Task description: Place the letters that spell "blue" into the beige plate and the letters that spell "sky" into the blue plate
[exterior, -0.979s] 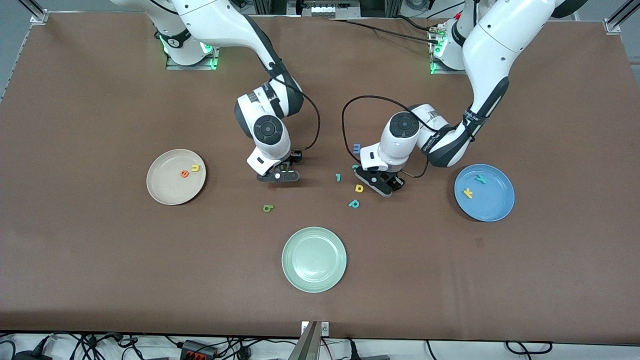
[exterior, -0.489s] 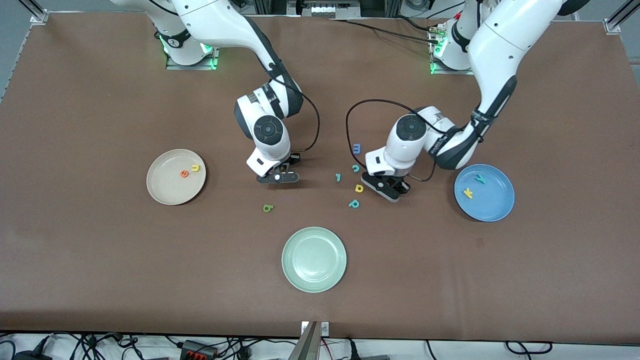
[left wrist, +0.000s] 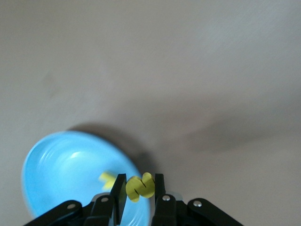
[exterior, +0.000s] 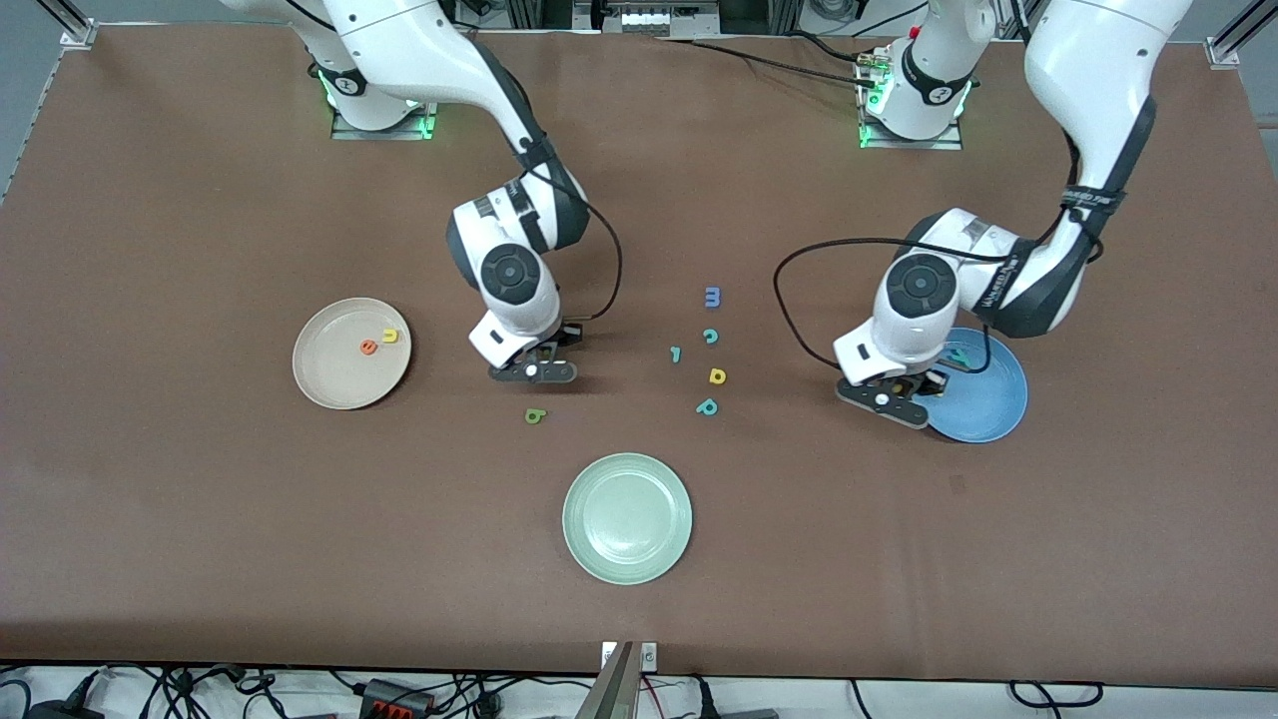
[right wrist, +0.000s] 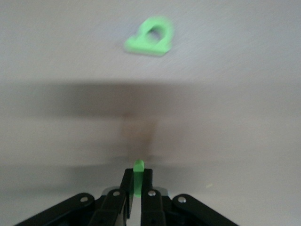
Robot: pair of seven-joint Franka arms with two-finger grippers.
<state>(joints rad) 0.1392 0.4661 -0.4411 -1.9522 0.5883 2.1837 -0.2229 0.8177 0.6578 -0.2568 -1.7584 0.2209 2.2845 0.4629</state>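
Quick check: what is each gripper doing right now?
Left gripper: shut on the yellow s, at the blue plate's rim.
Right gripper: shut on the thin green l, over the table.

Pale green plate (exterior: 627, 518), blue m (exterior: 712, 296), teal c (exterior: 710, 337) on the table (exterior: 200, 519)

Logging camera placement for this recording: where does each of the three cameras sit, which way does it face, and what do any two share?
Front view: high across the table, facing both bases; shows both arms, the beige plate and loose letters.
Left wrist view: looks down past the left gripper, shut on the yellow s, over the blue plate.
Right wrist view: looks down past the right gripper, shut on the thin green l.
Shared: the green b appears in front and right wrist views.
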